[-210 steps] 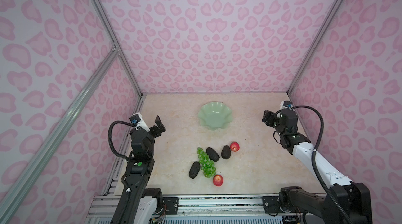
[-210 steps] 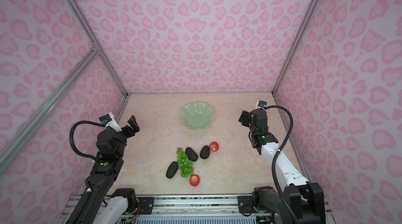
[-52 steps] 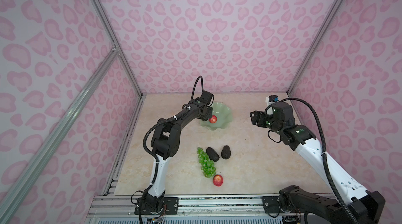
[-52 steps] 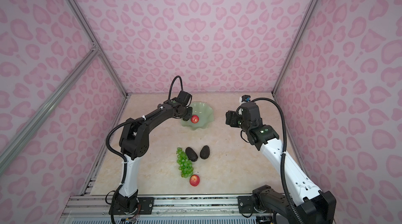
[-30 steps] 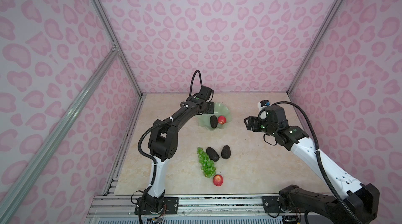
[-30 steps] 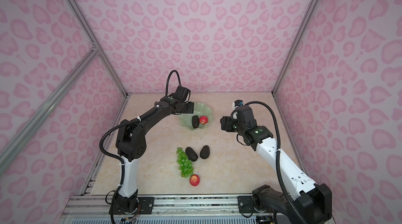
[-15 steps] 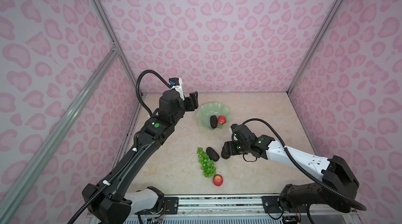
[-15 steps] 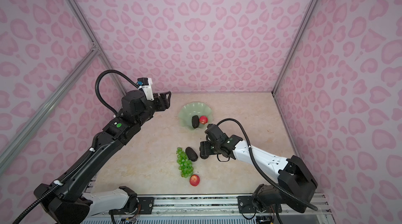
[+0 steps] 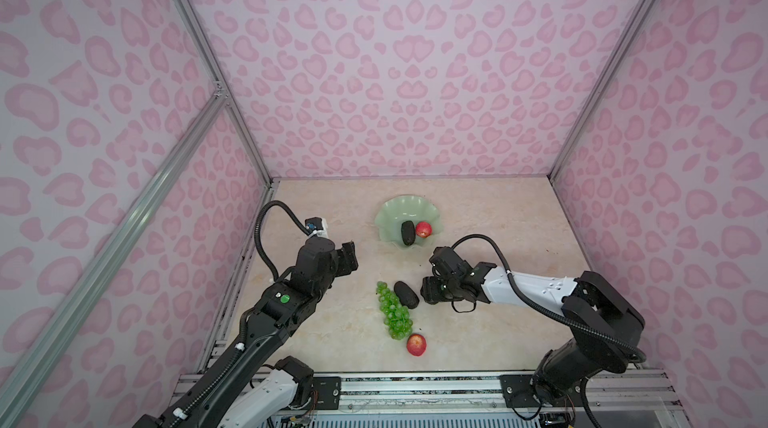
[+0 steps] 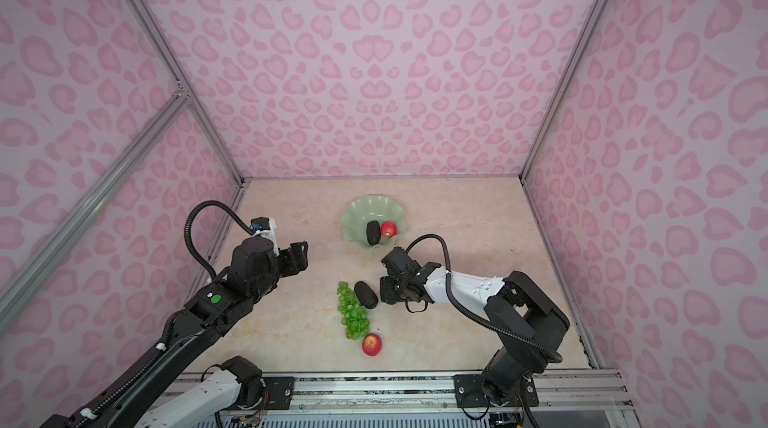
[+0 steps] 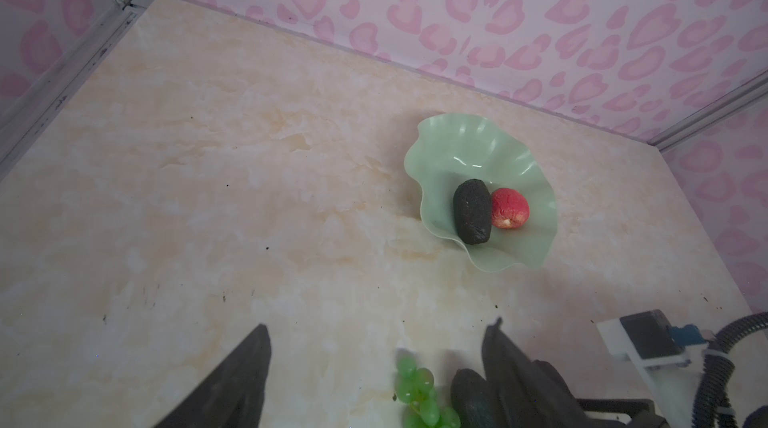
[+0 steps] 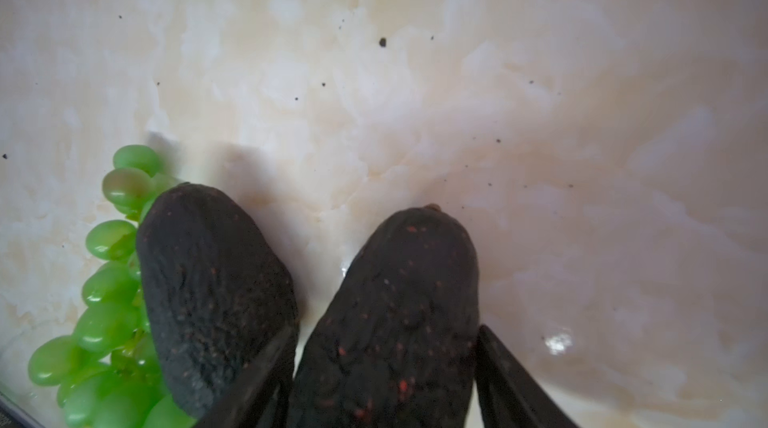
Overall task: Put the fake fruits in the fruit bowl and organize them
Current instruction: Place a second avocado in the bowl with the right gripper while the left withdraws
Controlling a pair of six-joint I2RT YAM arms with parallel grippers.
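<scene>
Near the pale mint-green scalloped bowl (holding one dark oval avocado and red apple), right gripper straddles another rough dark avocado, grip uncertain; left gripper gapes empty.

The left arm is mostly black, built of blocky, rounded links. One link carries a round green dot, and a white shell covers the part near the base. A black ribbed hose runs to a small white camera mount with a blue plug.

The right arm has a white tapered link with small dark holes, set between chunky black joints. It has its own black ribbed hose and a thin black wire loop at the wrist. The left gripper and right gripper have flat, matte black fingers that taper to points.
</scene>
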